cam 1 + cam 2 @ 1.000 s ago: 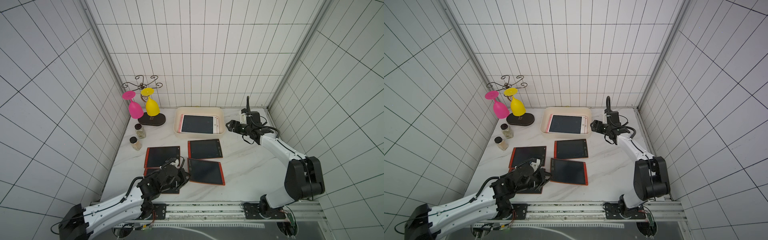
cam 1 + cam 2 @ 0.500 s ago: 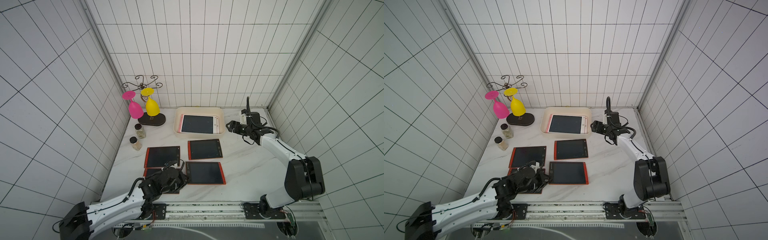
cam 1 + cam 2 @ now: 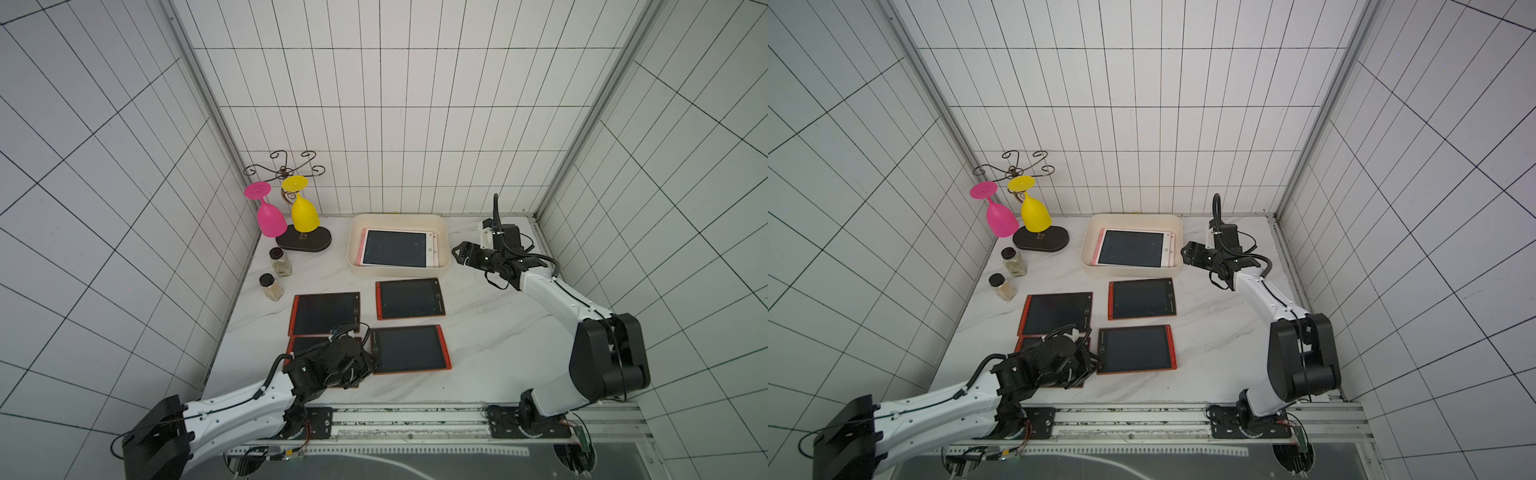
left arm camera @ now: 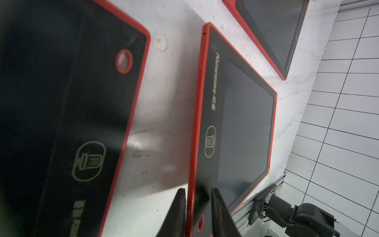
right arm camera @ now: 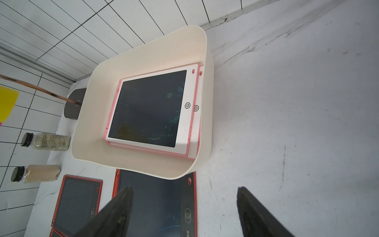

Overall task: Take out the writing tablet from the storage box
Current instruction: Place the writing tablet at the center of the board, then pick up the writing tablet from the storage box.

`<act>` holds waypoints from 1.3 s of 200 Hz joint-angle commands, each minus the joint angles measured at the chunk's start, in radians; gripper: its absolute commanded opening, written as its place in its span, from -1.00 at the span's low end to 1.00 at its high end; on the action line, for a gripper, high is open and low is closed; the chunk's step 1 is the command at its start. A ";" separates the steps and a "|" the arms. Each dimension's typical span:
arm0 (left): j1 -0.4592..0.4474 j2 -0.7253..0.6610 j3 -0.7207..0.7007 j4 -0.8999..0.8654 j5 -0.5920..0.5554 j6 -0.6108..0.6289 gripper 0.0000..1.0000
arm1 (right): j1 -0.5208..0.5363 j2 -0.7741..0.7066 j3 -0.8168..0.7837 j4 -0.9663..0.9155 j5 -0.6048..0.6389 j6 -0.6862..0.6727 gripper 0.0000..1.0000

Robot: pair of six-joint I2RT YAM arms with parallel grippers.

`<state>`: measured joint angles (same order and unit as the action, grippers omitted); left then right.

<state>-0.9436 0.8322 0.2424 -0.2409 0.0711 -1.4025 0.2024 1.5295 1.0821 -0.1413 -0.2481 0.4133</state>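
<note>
- The left claw [image 4: 198, 190] is sitting low at the front of the table [image 3: 498, 332], fingers a narrow slit apart astride the edge of a red tablet [image 4: 246, 123]; whether they are pinching it is unclear.
- Its arm is hiding most of a second red tablet [image 3: 305, 343].
- The right claw [image 5: 184, 189] is hovering wide open and empty just beside the box [image 3: 399, 272].
- Two pink tablets [image 3: 395, 248] are lying stacked in the box, the lower one mostly covered.
</note>
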 commanded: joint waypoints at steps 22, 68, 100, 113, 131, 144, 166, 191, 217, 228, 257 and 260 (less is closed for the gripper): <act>-0.004 0.007 0.009 0.010 -0.020 0.016 -0.47 | -0.010 -0.025 -0.040 0.003 -0.007 -0.016 0.62; -0.005 0.015 0.017 0.007 -0.024 0.028 -0.44 | -0.009 -0.026 -0.039 0.003 -0.006 -0.017 0.62; -0.004 0.004 0.078 -0.056 -0.065 0.073 -0.36 | -0.010 -0.028 -0.039 0.002 -0.002 -0.021 0.62; -0.005 0.004 0.115 -0.085 -0.080 0.102 -0.26 | -0.011 -0.028 -0.038 -0.001 0.001 -0.022 0.62; -0.004 0.005 0.173 -0.129 -0.113 0.150 -0.08 | -0.012 -0.026 -0.034 -0.006 0.003 -0.024 0.62; -0.004 0.009 0.218 -0.156 -0.145 0.192 0.17 | -0.012 -0.026 -0.027 -0.014 0.010 -0.024 0.66; 0.001 0.014 0.308 -0.231 -0.241 0.268 0.73 | -0.007 -0.022 0.014 -0.054 0.057 -0.012 0.90; 0.104 0.050 0.448 -0.315 -0.249 0.435 0.95 | 0.025 0.013 0.116 -0.129 0.139 -0.022 0.97; 0.334 0.143 0.588 -0.359 -0.128 0.620 0.95 | 0.074 0.084 0.232 -0.161 0.196 -0.029 0.97; 0.427 0.188 0.645 -0.358 -0.077 0.691 0.95 | 0.092 0.115 0.272 -0.161 0.198 -0.027 0.97; 0.589 0.383 0.856 -0.400 -0.018 0.881 0.94 | 0.136 0.233 0.399 -0.196 0.209 -0.024 0.96; 0.597 0.411 0.879 -0.406 -0.023 0.899 0.94 | 0.140 0.246 0.414 -0.195 0.206 -0.025 0.95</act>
<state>-0.4236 1.1152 0.9756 -0.5835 -0.0105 -0.7319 0.3092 1.6932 1.3563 -0.2905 -0.0772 0.3985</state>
